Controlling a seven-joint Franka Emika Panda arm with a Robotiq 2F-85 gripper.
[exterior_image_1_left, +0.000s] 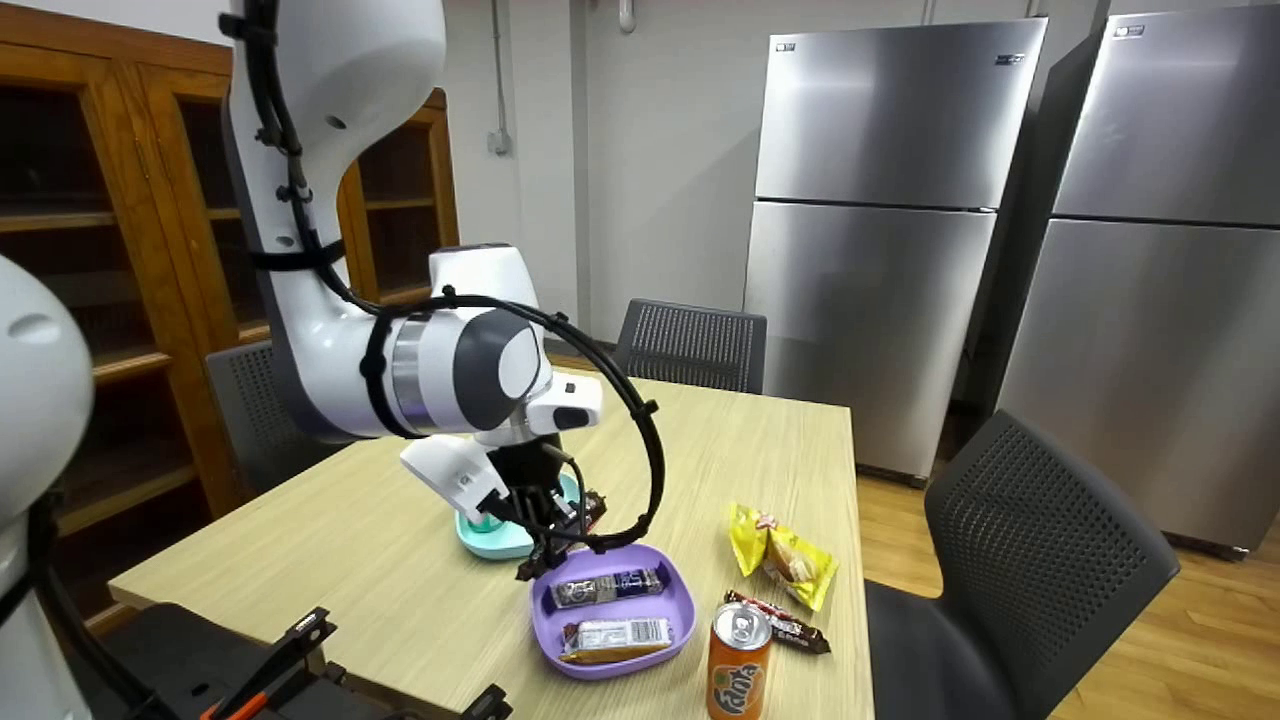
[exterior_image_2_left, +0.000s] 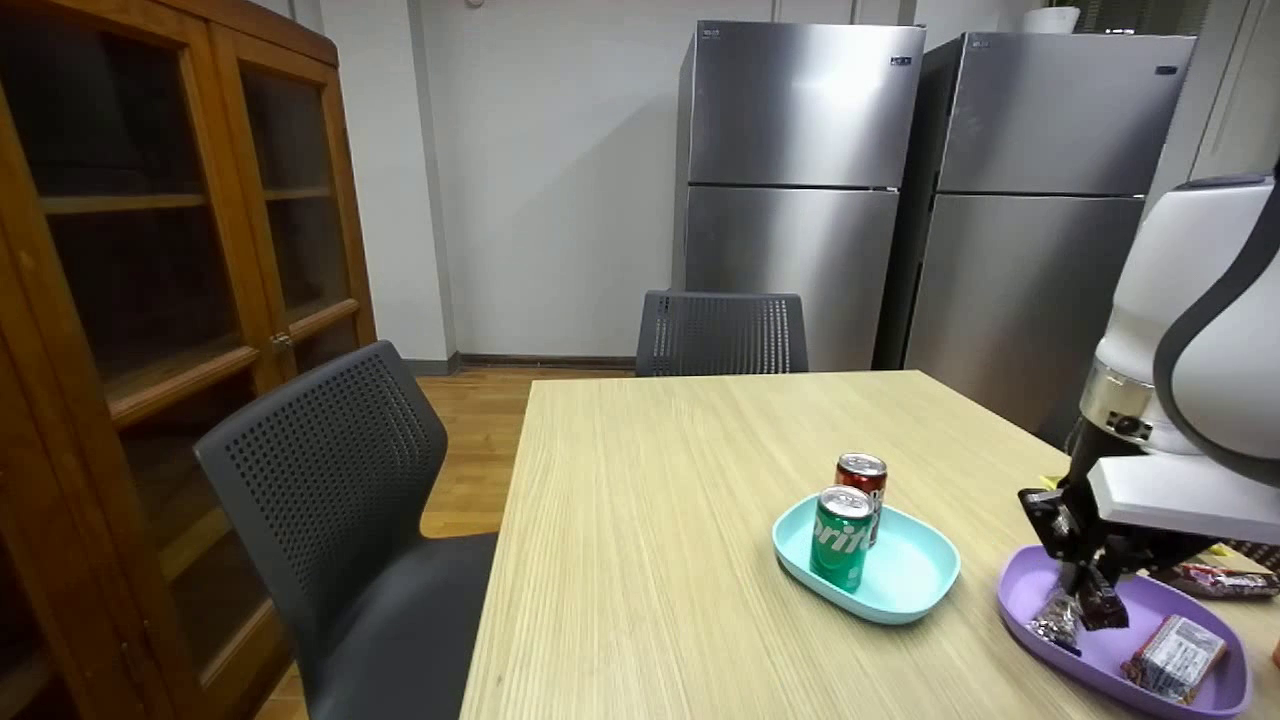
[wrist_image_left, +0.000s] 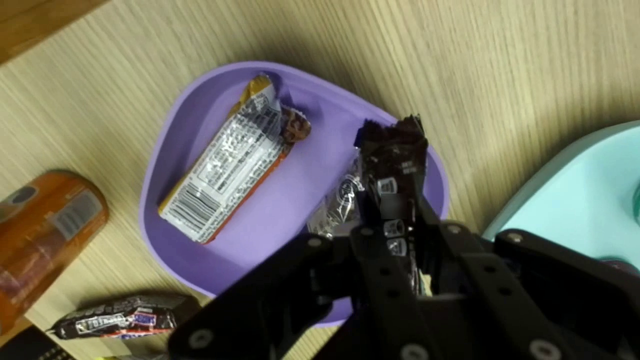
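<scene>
Pinching a dark-wrapped bar (wrist_image_left: 393, 157) over the 3 o'clock side of the purple tray (wrist_image_left: 280, 200) in the wrist view, my gripper (wrist_image_left: 397, 210) has its jaws nearly together on the wrapper. There the long axis runs almost 12 to 6, crimped end pointing at 12; in an exterior view the dark-wrapped bar (exterior_image_1_left: 593, 508) slopes from roughly 7:30 up to 1:30. Just below I see a silver bar (wrist_image_left: 342, 200), partly hidden. From the gripper, the teal tray (wrist_image_left: 565, 200) lies at 3, a white-labelled bar (wrist_image_left: 232, 162) toward 10, aimed 7 to 1, an orange can (wrist_image_left: 55, 240) farther off at 9. Steel refrigerators (exterior_image_1_left: 870, 320) stand beyond the table (exterior_image_1_left: 720, 440).
</scene>
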